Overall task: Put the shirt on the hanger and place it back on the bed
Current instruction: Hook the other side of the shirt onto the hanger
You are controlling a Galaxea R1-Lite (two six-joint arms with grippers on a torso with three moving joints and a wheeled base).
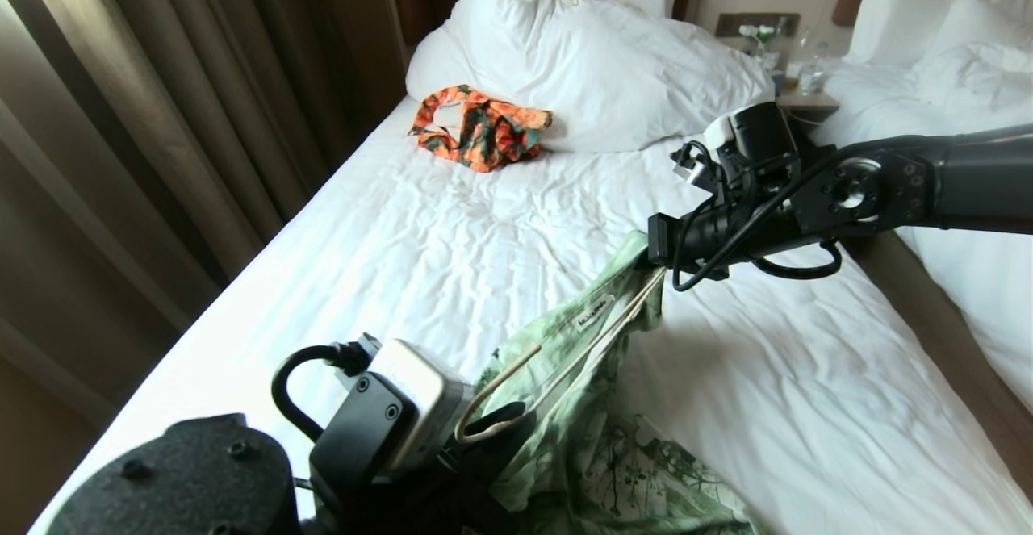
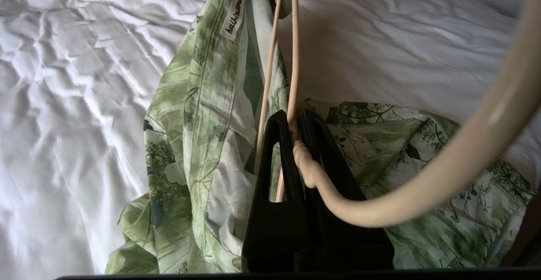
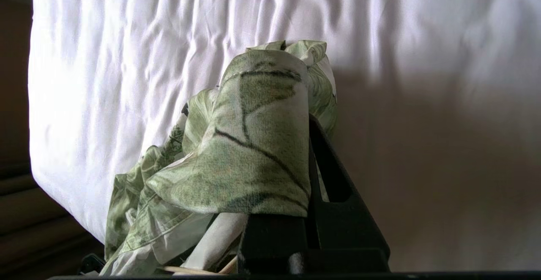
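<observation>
The green leaf-print shirt point(image 1: 589, 438) hangs bunched above the bed point(image 1: 387, 252), its white neck label point(image 1: 595, 311) facing up. The cream wire hanger point(image 1: 565, 365) runs slanting through the collar opening. At the bottom centre my left gripper point(image 1: 504, 426) is shut on the hanger. In the left wrist view its fingers point(image 2: 277, 145) pinch the twisted neck point(image 2: 302, 161), and the hook point(image 2: 465, 157) curves away past the shirt point(image 2: 203, 115). My right gripper point(image 1: 655, 251) holds the shirt's upper end. Shirt cloth point(image 3: 253, 145) drapes over one finger of the right gripper point(image 3: 310, 121).
An orange-and-green garment point(image 1: 482, 126) lies by the big white pillows point(image 1: 613, 59). A second white bed point(image 1: 968, 83) stands on the right, past a nightstand point(image 1: 807, 99) with bottles. Brown curtains point(image 1: 161, 115) hang along the left side. The bed's edge point(image 3: 38, 153) shows in the right wrist view.
</observation>
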